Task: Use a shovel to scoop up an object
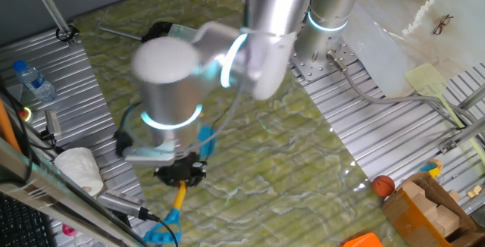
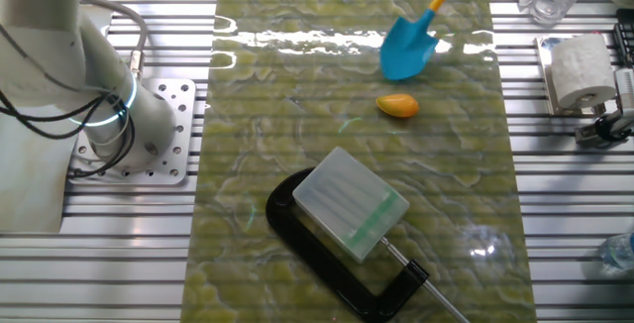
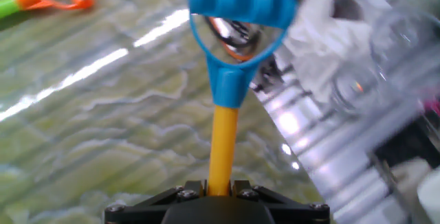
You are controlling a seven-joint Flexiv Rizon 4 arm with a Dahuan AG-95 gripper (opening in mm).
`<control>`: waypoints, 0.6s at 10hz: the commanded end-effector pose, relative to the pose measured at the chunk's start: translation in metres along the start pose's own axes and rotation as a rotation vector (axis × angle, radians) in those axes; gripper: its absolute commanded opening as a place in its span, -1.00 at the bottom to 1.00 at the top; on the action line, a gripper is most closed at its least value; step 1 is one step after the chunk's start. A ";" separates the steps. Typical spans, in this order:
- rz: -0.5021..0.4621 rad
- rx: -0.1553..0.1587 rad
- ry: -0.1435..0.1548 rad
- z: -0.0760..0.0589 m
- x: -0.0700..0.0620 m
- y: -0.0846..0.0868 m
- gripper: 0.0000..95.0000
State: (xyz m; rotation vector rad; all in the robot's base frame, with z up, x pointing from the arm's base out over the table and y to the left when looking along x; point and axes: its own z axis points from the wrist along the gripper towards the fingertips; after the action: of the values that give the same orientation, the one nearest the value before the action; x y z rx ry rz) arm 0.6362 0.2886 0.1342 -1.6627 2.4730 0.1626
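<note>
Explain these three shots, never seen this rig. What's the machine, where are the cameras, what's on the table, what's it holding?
It is a single silver robot arm bolted beside a table covered with a green marbled mat. Two pictures come from fixed cameras on different sides of the table; the third comes from a camera on the robot's hand, looking along its fingers.

The gripper is closed on the yellow shaft of a toy shovel; the hand view shows its blue D-shaped handle. In the other fixed view the blue blade is down by the mat, just short of a small orange-yellow lemon-shaped lump, with a gap between them.

Also on the mat: a black C-clamp with a translucent plastic box lying over it. A roll of paper stands off to the side.
</note>
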 end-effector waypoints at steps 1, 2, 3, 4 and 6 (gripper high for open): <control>-0.024 -0.031 0.045 0.003 0.013 0.000 -1.00; -0.035 -0.054 0.027 -0.004 0.022 -0.007 -1.00; -0.036 -0.077 0.066 -0.014 0.024 -0.008 -1.00; -0.039 -0.065 0.115 -0.023 0.025 -0.006 -1.00; -0.015 -0.060 0.142 -0.036 0.024 0.001 -1.00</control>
State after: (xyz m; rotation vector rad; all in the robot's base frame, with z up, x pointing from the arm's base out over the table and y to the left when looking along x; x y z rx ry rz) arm 0.6265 0.2640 0.1618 -1.8204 2.5413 0.1749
